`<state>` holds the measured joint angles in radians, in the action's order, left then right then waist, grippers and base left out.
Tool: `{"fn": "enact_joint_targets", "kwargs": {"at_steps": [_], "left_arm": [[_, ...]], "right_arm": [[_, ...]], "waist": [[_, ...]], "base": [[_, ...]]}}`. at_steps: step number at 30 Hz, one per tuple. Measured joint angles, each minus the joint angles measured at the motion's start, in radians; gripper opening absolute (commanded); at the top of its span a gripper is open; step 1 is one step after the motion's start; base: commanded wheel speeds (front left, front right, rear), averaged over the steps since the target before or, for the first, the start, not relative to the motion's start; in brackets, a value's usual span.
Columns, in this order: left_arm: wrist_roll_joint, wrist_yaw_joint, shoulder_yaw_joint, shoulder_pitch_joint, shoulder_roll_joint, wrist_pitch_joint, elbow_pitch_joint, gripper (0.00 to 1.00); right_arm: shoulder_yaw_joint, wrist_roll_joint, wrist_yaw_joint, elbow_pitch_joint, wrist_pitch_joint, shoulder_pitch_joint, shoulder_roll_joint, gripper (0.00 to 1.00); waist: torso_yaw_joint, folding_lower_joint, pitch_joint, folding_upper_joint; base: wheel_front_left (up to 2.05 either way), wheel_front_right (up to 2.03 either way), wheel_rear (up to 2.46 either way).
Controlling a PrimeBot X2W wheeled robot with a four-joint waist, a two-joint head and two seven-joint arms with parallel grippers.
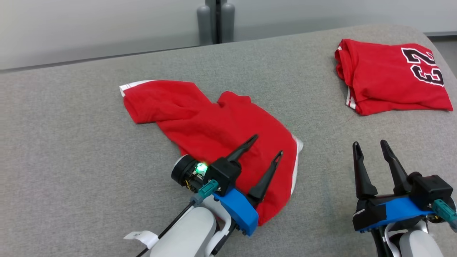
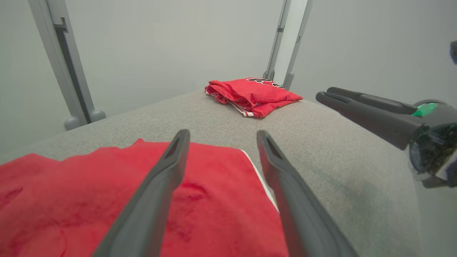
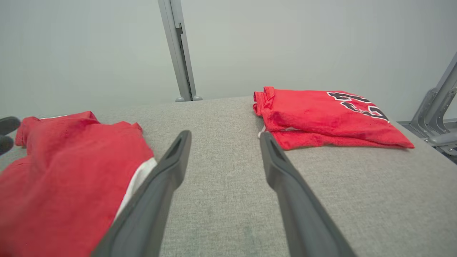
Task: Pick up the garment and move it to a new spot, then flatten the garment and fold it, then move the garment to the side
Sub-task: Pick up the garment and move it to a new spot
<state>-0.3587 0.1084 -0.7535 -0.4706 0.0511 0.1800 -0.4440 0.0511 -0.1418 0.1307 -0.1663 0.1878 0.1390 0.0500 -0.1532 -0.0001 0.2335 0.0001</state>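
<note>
While the garment [image 1: 214, 132] lay rumpled on the surface [image 1: 71, 160], left end effector [image 1: 267, 144] above it and right end effector [image 1: 369, 142] alongside stood open, empty, evidently poised for flattening.

Lighting: bright, even and diffuse, falling from above; no glare on the grey desk [image 1: 71, 142]. Shadows: soft and faint, with a dim patch on the desk just right of the spread red garment [image 1: 200, 121] and gentle shading in the garment's folds. Green lamp [image 1: 201, 167] at the garment's near edge: glowing, slightly blown out. Head view: sharp, the desk's weave legible all round the garment. Wrist views: wide-angle; posts [image 2: 68, 71] beyond the garment lean toward the picture edges; own jaws turn soft and blurred near the bottom edge; right gripper [image 2: 325, 93], right of the garment, is out of focus.
</note>
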Motion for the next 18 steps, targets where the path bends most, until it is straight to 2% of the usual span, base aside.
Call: {"fn": "enact_joint_targets", "kwargs": {"at_steps": [3, 7, 18], "left_arm": [[-0.013, -0.035, 0.000, -0.011, -0.001, 0.032, 0.004, 1.00], [-0.021, -0.077, 0.049, -0.022, 0.007, 0.061, 0.001, 1.00], [-0.053, -0.171, 0.273, 0.076, 0.145, 0.082, 0.095, 1.00]], "right_arm": [[0.000, 0.002, 0.000, -0.009, 0.002, -0.002, 0.000, 1.00], [-0.002, 0.003, 0.000, -0.013, 0.002, -0.009, 0.000, 1.00], [0.006, 0.008, 0.000, -0.021, -0.003, -0.041, 0.000, 1.00]], "waist": [[0.014, 0.0000, -0.017, 0.0000], [0.037, 0.0000, -0.037, 0.0000], [0.108, 0.0001, -0.092, 0.0000]], "base": [[0.00, 0.00, 0.00], [0.00, 0.00, 0.00], [0.00, 0.00, 0.00]]}}
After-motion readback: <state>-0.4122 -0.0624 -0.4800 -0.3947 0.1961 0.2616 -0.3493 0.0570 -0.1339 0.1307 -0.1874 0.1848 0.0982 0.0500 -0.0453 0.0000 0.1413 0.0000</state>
